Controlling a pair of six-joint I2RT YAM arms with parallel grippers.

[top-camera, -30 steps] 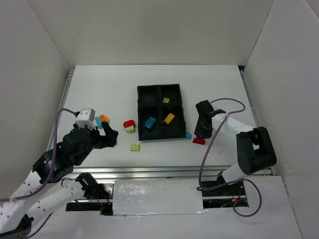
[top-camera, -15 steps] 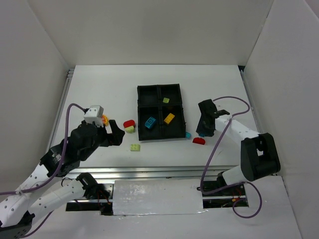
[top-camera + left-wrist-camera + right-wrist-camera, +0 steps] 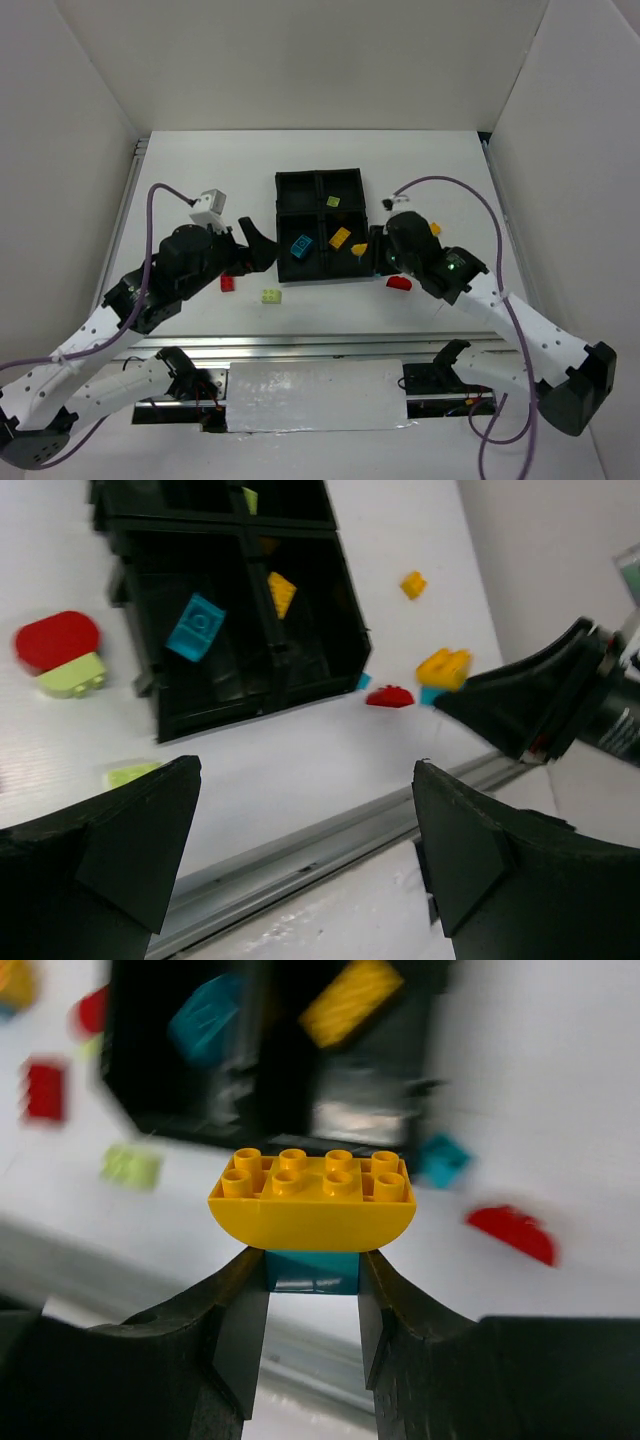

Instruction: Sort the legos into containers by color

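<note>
Both arms neared the tray (image 3: 279,222) holding separate cyan, yellow, lime bricks (image 3: 301,245). The right gripper (image 3: 312,1282) pinches a yellow-on-cyan stack (image 3: 312,1200); left gripper (image 3: 305,842) gapes.

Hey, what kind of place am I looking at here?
Probably a robot lab test booth: plain white walls box in a white table, with two robot arms at its near edge and a tray and legos on it.
</note>
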